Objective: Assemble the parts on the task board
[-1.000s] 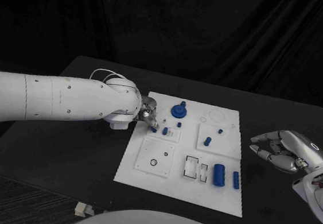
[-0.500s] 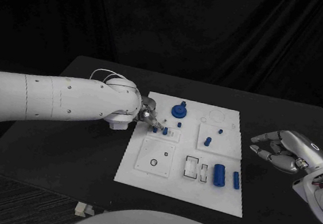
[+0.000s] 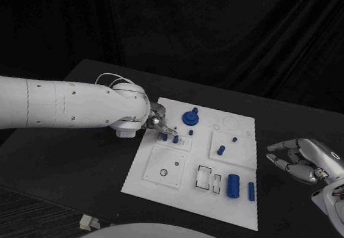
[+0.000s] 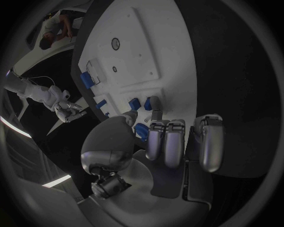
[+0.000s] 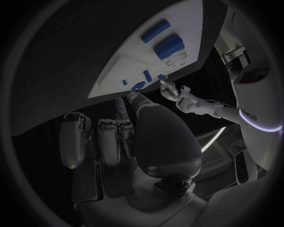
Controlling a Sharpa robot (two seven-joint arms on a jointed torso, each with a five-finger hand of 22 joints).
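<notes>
The left hand [image 3: 155, 123] is reaching over the task board's [image 3: 179, 191] left edge, fingers [image 4: 155, 106] touching a small blue peg [image 3: 165, 136]; whether they are pinching it I cannot tell. The right hand [image 3: 299, 159] is hovering off the board, fingers curled on nothing. The peg is probably light, stiff and slippery, best pinched by its sides.

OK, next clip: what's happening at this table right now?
A two-armed robot is assembling small blue parts on the white task board. Its left hand is at the board's left edge, fingertips down by two small blue pegs; whether it grips one cannot be told. The right hand hangs off the board's right side, fingers curled, holding nothing. Two blue cylinders lie near the front.
</notes>
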